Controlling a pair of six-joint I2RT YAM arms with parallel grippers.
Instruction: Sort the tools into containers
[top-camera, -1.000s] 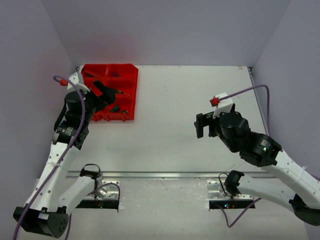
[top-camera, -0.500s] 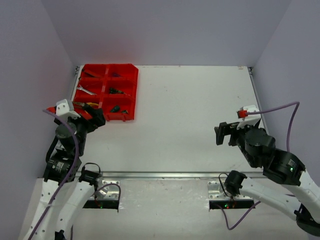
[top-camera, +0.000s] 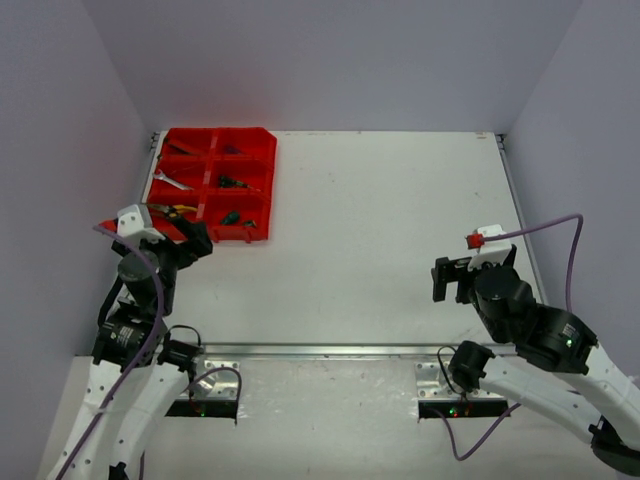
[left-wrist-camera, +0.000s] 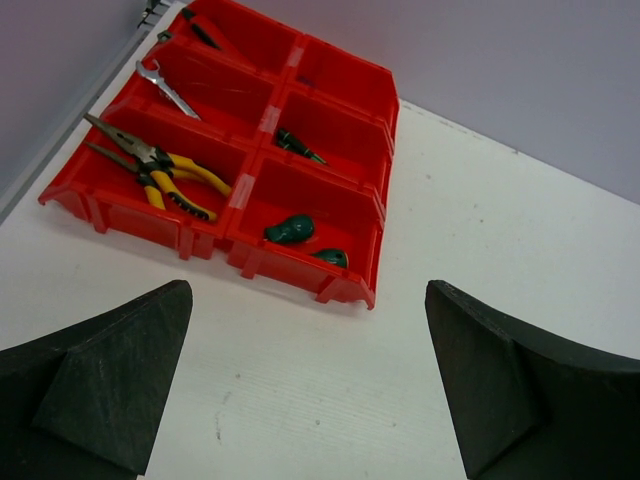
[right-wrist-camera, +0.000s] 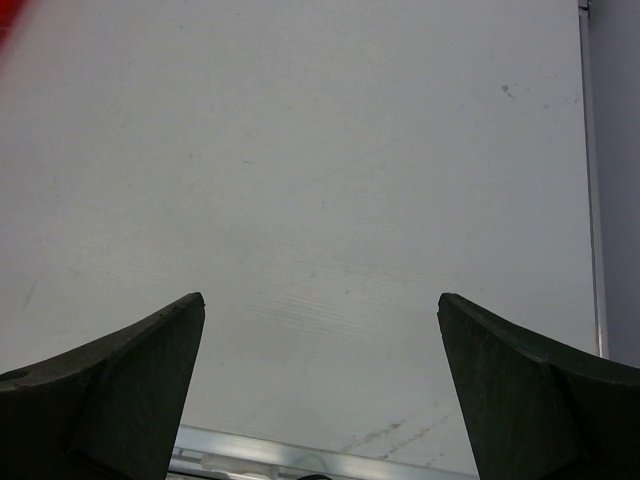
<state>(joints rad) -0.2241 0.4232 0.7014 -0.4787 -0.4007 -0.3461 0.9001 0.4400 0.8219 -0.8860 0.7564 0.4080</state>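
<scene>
The red organiser tray (top-camera: 271, 190) (left-wrist-camera: 300, 272) sits at the far left of the table, and tools lie in its containers. Yellow-black pliers (left-wrist-camera: 165, 175) (top-camera: 172, 210) fill the near left compartment. A silver wrench (left-wrist-camera: 168, 90) lies behind them. A green-handled screwdriver (left-wrist-camera: 290, 229) is in the near right compartment and a dark green one (left-wrist-camera: 297, 146) in the middle right. My left gripper (top-camera: 192, 240) (left-wrist-camera: 308, 286) hangs open and empty just in front of the tray. My right gripper (top-camera: 450, 278) (right-wrist-camera: 321, 296) is open and empty over bare table at the near right.
A metal rail (top-camera: 320, 350) (right-wrist-camera: 300, 450) runs along the near edge by the arm bases. Pale walls close in the table on the left, back and right. The table's right edge strip (right-wrist-camera: 590, 200) shows in the right wrist view.
My left arm has pulled back from above the tray to just in front of it. My right arm has drawn back toward the near right. Both grippers stayed open.
</scene>
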